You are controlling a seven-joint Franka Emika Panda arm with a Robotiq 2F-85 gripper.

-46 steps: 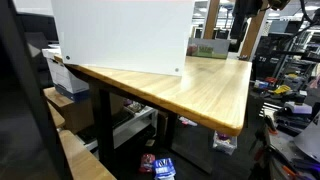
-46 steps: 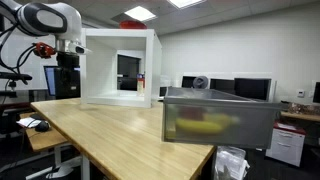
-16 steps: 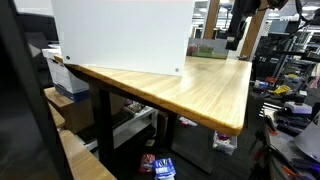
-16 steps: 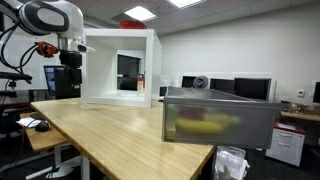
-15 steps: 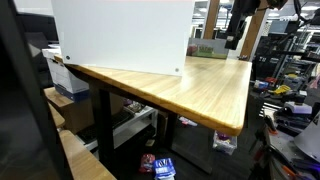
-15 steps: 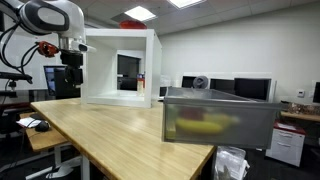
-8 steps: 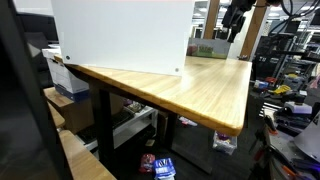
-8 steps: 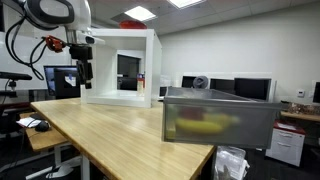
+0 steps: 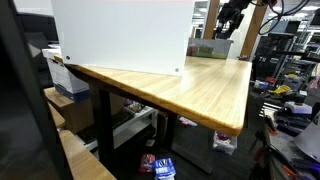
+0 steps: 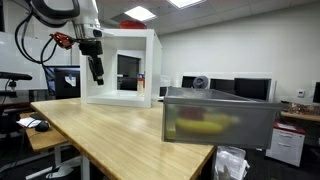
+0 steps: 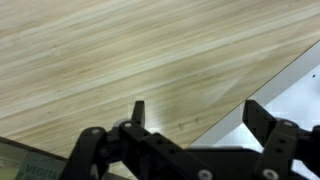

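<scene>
At the far left of an exterior view the arm reaches down from above. Its hand (image 10: 98,76) hangs over the back left part of the worktop (image 10: 110,130), pointing downward and clear of the wood. The hand is wide — in the wrist view its two dark fingers (image 11: 138,112) stand far apart with bare wood grain and a white edge between them, gripping nothing.

Just to the right of the hand stands the white box (image 10: 120,98), a cube-like case whose open front faces the camera. The hand hangs before the box's left front edge and near it, though this angle does not show whether they touch. In the wrist view a white corner of the box (image 11: 298,88) shows at the right edge, close beside the finger on that side.

Farther right, at the near right corner of the worktop, sits a grey translucent bin (image 10: 225,100), well apart from the box. A blurred yellow thing (image 10: 205,126) lies inside it. Behind the bin a row of dark monitors (image 10: 250,88) stands on another desk.

In the exterior view from the opposite side, the white box (image 9: 120,35) fills the left and upper part — a closed wall toward the camera. The worktop (image 9: 195,85) runs off to the right, and the hand (image 9: 224,27) shows at the upper right, above the far end and near the bin (image 9: 212,47).
</scene>
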